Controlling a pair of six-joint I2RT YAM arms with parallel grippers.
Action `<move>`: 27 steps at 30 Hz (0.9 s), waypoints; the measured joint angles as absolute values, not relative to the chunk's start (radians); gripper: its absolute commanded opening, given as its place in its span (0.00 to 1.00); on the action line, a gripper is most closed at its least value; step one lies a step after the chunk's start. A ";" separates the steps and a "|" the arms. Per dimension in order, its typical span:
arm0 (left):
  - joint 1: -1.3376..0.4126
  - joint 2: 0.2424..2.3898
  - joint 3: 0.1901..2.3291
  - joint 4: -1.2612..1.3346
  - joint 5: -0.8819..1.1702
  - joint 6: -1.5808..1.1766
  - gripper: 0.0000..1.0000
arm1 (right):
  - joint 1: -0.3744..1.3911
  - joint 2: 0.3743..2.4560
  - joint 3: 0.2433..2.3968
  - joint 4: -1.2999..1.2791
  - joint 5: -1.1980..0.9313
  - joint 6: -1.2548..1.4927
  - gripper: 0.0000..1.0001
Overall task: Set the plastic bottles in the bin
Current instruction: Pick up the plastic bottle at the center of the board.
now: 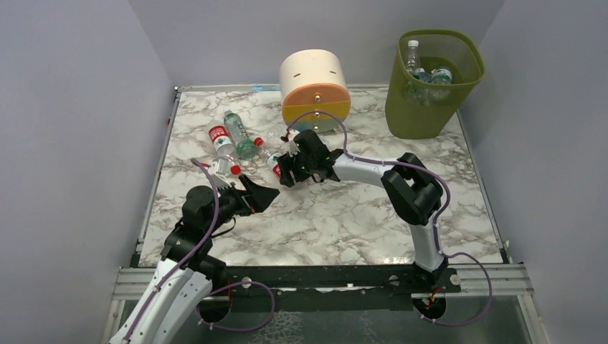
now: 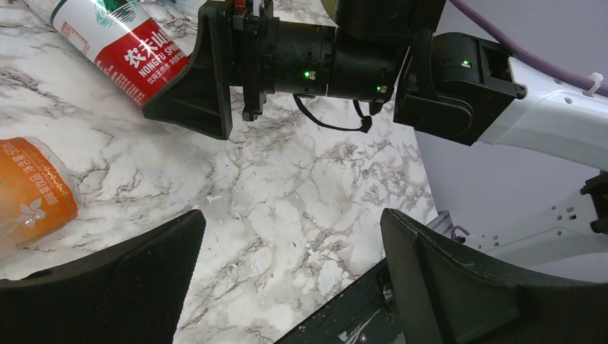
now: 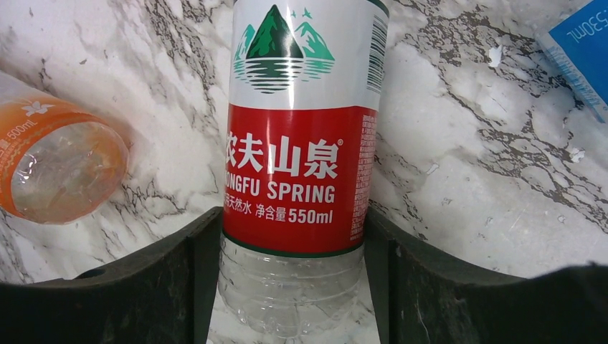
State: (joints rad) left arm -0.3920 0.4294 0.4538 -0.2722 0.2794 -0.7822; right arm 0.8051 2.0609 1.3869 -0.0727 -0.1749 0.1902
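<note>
A clear plastic bottle with a red and white label lies on the marble table between the fingers of my right gripper, whose jaws press against both of its sides. From above, that gripper sits low among the scattered bottles, just in front of the drawer unit. Further left lie a red-labelled bottle and a green one. An orange-labelled bottle rests just left of the held one. My left gripper hovers open with nothing between its fingers. The olive bin stands at the far right with bottles inside.
A cream, orange and yellow round drawer unit stands at the back centre, close behind the right gripper. A blue-labelled bottle lies to the right of the held bottle. Grey walls close in the table on three sides.
</note>
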 measured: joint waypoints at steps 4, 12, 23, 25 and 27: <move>-0.392 0.426 0.454 -0.272 0.279 -0.782 0.99 | 0.805 2.058 1.386 -0.076 -0.170 0.190 0.62; -0.392 0.431 0.454 -0.271 0.279 -0.781 0.99 | 0.805 1.967 1.313 -0.115 -0.162 0.190 0.55; -0.392 0.439 0.454 -0.270 0.279 -0.781 0.99 | 0.806 1.768 1.204 -0.138 -0.146 0.194 0.54; -0.392 0.439 0.453 -0.267 0.279 -0.781 0.99 | 0.806 1.737 1.191 -0.147 -0.143 0.194 0.54; -0.392 0.439 0.449 -0.261 0.279 -0.781 0.99 | 0.806 1.709 1.177 -0.159 -0.141 0.194 0.54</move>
State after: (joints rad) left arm -0.3920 0.4385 0.4492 -0.2611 0.2794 -0.7815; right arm 0.8059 1.7088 1.1774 -0.1585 -0.1410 0.1940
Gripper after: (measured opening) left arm 0.989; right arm 0.640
